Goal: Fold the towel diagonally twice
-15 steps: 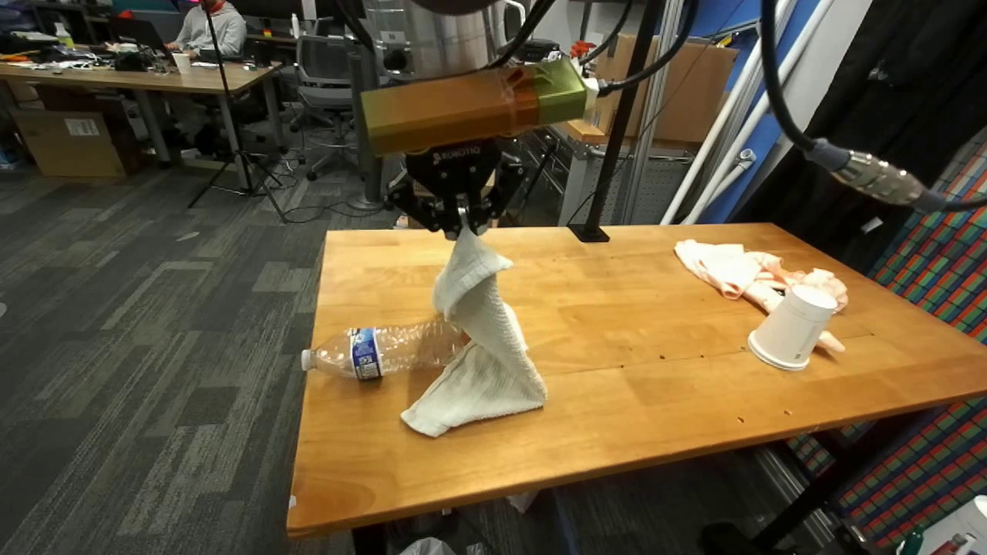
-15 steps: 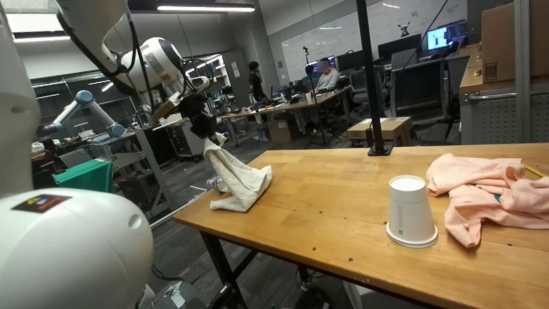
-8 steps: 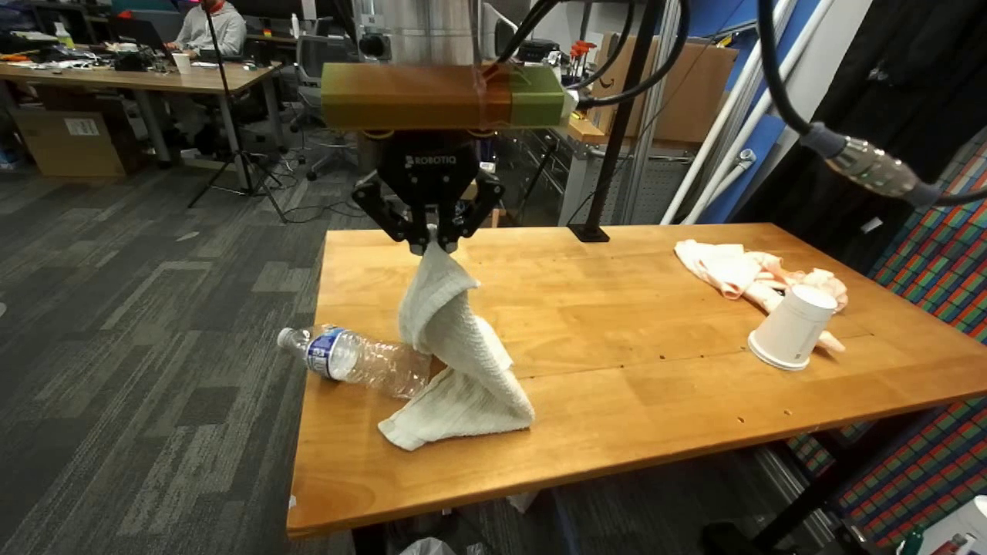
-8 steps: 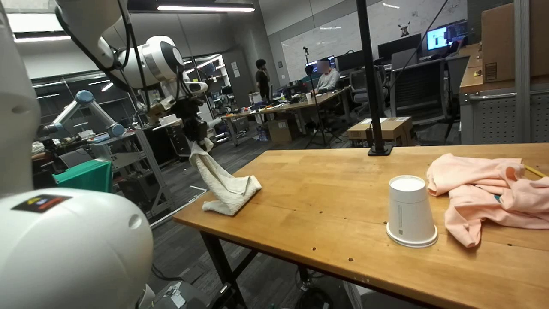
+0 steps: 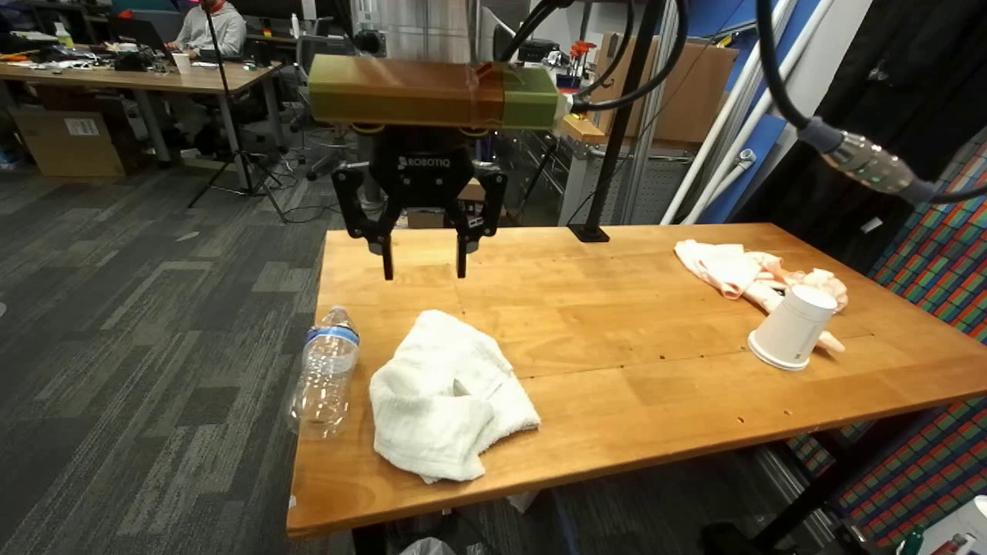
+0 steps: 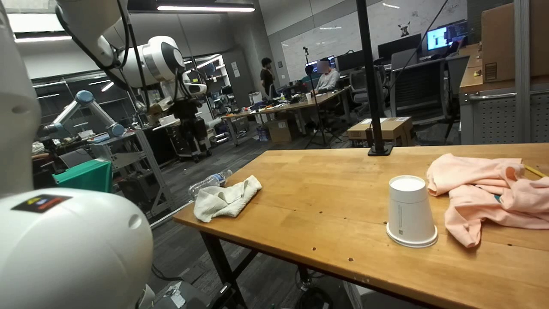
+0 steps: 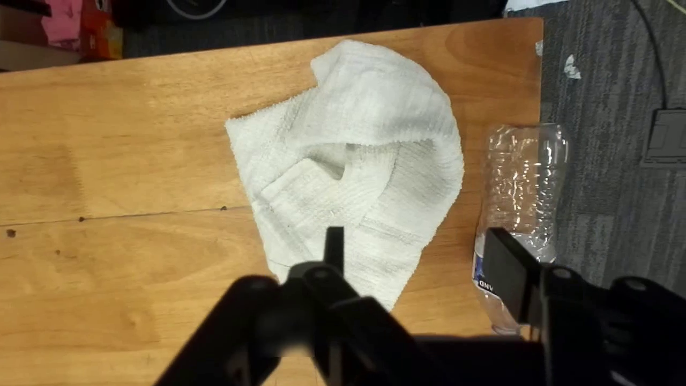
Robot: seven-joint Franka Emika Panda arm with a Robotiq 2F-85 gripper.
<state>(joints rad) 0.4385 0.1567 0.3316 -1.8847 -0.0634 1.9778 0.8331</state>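
Note:
A white towel [image 5: 439,439] lies crumpled and partly folded over on the wooden table near its corner. From above, in the wrist view, the towel [image 7: 380,102] shows a raised, curled flap with a hollow beneath it and one flat corner toward the left. My gripper [image 5: 425,276] hangs above the table, spread wide with nothing between its fingers. It is apart from the cloth; in the wrist view the gripper [image 7: 415,230] covers part of the towel's lower end. An exterior view shows the towel [image 6: 225,201] in front of a bottle.
A clear plastic bottle [image 5: 328,378] lies beside the towel, overhanging the table edge. Farther along the table [image 5: 617,301] are an upside-down white cup [image 6: 411,212] and a crumpled pink cloth [image 6: 476,174]. A black post [image 6: 374,86] rises from the table's far edge.
The gripper moved toward the table's corner side with the towel, then opened and let it go. The towel dropped into a heap. The bottle was pushed and turned toward the edge.

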